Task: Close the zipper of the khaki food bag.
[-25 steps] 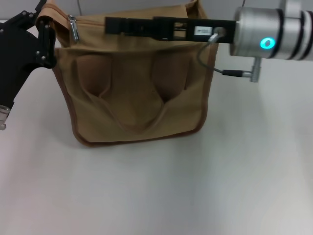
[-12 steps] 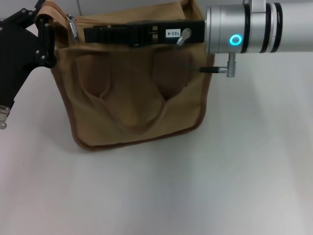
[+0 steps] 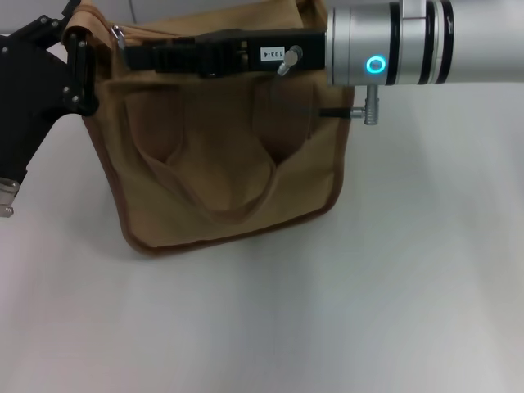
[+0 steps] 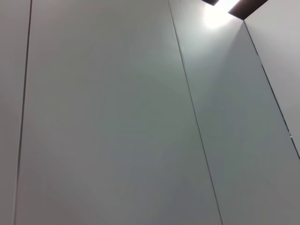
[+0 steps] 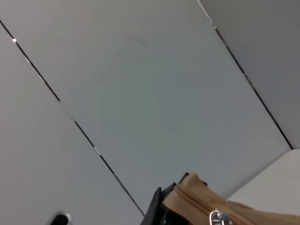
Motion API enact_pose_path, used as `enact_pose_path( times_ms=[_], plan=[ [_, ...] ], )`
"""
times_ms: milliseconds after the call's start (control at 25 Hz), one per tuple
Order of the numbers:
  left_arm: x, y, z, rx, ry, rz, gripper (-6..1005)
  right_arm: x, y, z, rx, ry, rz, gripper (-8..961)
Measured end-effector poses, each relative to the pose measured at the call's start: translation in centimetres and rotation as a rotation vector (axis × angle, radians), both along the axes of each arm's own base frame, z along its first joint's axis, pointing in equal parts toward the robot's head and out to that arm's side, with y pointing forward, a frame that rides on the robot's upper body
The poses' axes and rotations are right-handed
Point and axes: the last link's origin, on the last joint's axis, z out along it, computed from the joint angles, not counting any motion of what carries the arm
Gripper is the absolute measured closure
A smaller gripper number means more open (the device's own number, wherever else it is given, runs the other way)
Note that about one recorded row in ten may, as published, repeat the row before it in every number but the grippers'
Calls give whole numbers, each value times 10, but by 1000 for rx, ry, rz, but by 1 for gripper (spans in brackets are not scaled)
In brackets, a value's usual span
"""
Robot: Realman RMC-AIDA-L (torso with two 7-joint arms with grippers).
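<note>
The khaki food bag [image 3: 221, 172] stands upright at the back of the white table, left of centre, pockets and loop handles facing me. My left gripper [image 3: 78, 70] is at the bag's top left corner, shut on the edge there. My right gripper [image 3: 131, 54] reaches in from the right and lies along the bag's top, with its tip just right of the silver pull tab [image 3: 119, 35]. The right arm hides most of the zipper line. In the right wrist view, the bag's corner [image 5: 197, 197] and a silver metal piece [image 5: 216, 218] show at the edge.
The white table [image 3: 327, 311] spreads in front of and to the right of the bag. The right arm's silver wrist [image 3: 385, 45] hangs over the bag's right end. The left wrist view shows only grey wall panels [image 4: 117, 117].
The right gripper has slid left along the bag's top, from near the middle to close beside the pull tab. The bag's lower part shifted slightly. The left arm held still.
</note>
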Motion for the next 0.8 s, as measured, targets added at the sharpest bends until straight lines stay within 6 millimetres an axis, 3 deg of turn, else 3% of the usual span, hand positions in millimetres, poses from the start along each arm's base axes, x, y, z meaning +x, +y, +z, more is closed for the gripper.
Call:
enact_pose_path(
  times_ms=[440,800],
  plan=[
    [3,-2,-1,-3,-9,-18,970,-16,0,-13,11,-45,41,577],
    [6,0,-2,-8,-15,-24,969,-23,0,-16,29,-62,63,745]
  ],
)
